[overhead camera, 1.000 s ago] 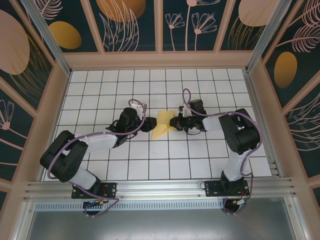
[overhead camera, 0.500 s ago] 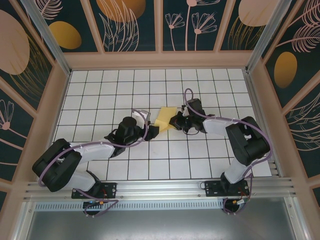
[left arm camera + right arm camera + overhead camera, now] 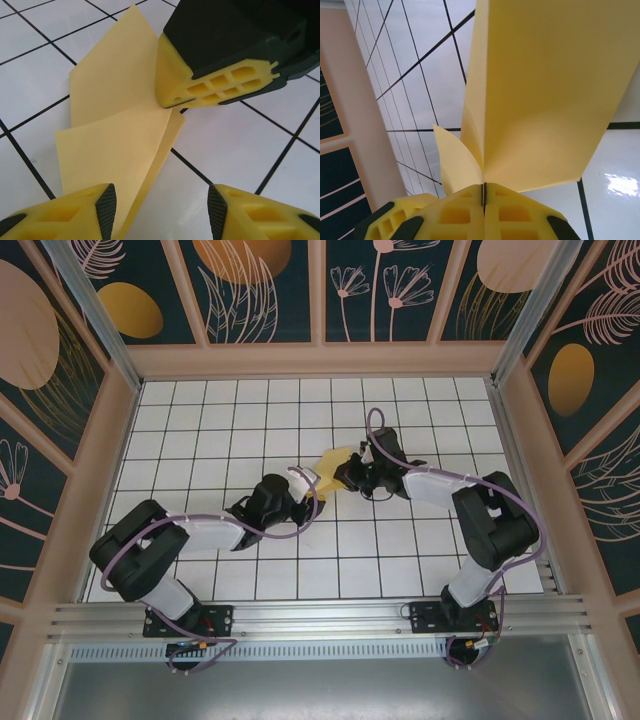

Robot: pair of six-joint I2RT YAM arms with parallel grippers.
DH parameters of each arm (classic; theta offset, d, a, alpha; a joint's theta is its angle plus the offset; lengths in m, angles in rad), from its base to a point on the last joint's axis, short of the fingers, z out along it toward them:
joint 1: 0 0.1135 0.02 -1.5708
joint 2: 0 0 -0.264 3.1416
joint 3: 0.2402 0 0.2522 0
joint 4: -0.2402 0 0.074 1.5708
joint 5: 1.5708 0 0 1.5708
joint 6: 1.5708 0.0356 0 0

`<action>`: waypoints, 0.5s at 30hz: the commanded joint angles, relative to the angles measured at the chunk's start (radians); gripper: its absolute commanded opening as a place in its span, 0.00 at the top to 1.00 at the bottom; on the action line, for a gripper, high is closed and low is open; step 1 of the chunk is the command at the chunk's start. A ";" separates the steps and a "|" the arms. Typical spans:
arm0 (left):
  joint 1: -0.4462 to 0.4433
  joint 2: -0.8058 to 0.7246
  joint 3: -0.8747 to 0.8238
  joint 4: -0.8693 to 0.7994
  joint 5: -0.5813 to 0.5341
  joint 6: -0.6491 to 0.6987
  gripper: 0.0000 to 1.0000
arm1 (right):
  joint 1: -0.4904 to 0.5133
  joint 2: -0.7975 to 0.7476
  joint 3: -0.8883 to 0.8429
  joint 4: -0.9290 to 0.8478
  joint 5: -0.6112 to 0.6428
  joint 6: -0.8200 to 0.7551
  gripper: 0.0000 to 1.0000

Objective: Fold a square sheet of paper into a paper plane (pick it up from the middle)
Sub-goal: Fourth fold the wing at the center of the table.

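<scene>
- The right jaws are pressing fully shut on the edge of the partly folded yellow sheet of paper (image 3: 540, 90); in the right wrist view its layers are fanning up from the pinch toward the upper right of the frame
- The left jaws are standing apart at the bottom of the left wrist view; the sheet's lower corner is lying by the bottom-left finger (image 3: 70, 212), with nothing pinched there
- The step in hand is probably taking a second hold to set the next crease; doing it well is meaning sliding the open jaws squarely over the loose corner, closing only once both layers are sitting between the pads, and keeping the right pinch steady so the edges are lining up
- In the overhead view the sheet is sitting just above the centre of the frame, between the two arms, on the white tiled surface (image 3: 200, 420)
- Counting: one sheet; two arms; two pairs of jaws
</scene>
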 commanded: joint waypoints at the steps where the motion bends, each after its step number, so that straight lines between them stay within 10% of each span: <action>1: -0.004 0.029 0.036 0.030 -0.048 0.088 0.49 | 0.006 0.026 0.034 -0.014 -0.030 0.013 0.95; 15: -0.005 0.072 0.068 0.017 -0.067 0.151 0.52 | 0.028 0.046 0.068 -0.071 -0.044 -0.021 0.95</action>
